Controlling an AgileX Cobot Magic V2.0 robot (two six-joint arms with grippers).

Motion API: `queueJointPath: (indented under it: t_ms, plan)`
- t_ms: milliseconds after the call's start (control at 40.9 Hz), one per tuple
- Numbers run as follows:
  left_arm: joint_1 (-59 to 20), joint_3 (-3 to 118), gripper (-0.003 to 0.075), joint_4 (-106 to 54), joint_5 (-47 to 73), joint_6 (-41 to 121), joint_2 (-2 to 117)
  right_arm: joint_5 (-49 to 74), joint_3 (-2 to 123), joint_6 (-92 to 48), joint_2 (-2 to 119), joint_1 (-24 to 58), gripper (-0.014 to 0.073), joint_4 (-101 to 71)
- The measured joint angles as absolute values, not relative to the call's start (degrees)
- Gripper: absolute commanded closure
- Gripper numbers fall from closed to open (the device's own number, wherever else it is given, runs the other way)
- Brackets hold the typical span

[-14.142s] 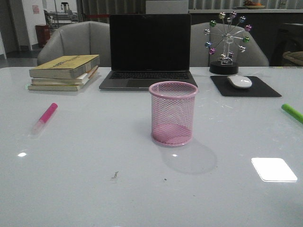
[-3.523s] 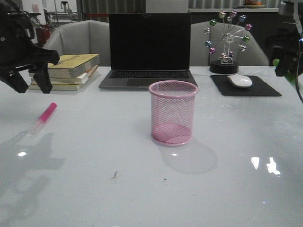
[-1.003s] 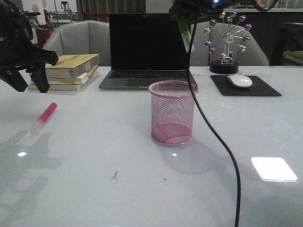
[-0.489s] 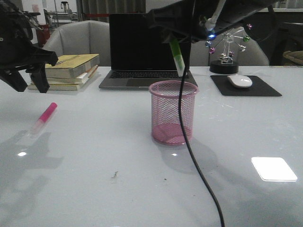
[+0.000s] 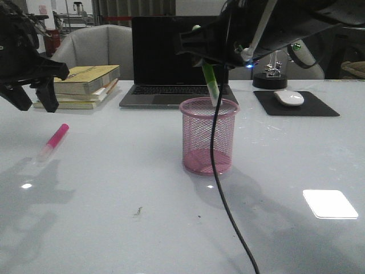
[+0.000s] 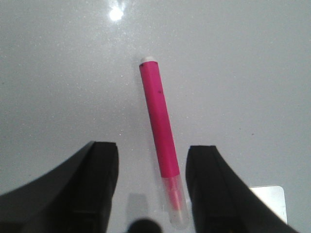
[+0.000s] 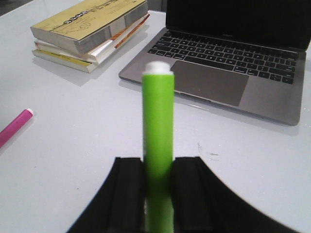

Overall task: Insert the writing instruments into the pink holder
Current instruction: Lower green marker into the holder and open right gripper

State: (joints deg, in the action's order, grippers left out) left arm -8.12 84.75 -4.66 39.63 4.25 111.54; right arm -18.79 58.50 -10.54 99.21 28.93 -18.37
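Green marker (image 5: 211, 85) clamped between the right gripper (image 7: 158, 191) fingers, hanging tilted over the pink holder (image 5: 209, 136), lower tip at about rim level; whether the tip is past the rim, cannot tell. Right wrist view: both pads pressed against the marker's sides, white end cap pointing away from the fingers. Holder upright near table centre, at 6 o'clock from the laptop (image 5: 180, 61). A black cable (image 5: 219, 188) drapes from the right arm across the holder's front.

Pink marker (image 5: 53, 140) flat on the white table (image 5: 114, 194), well apart from the holder at its 9 o'clock. Left gripper (image 5: 31, 98) hovers above it, jaws about half open, nothing held; in the left wrist view the marker (image 6: 161, 142) lies in the gap between the two fingers (image 6: 95, 179), touching neither.

Stack of books (image 5: 80, 85) at 9 o'clock from the laptop. Mouse (image 5: 288, 97) on a dark pad (image 5: 295, 105) at the laptop's 3 o'clock.
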Motion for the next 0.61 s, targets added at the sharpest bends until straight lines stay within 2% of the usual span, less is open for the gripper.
queueJointPath:
  t_ms: [612]
  plan:
    - [-8.12,84.75,0.0327,-4.40,39.63,4.25,111.54,-22.67,58.50,-10.54,102.13,28.93,0.0534,-14.63]
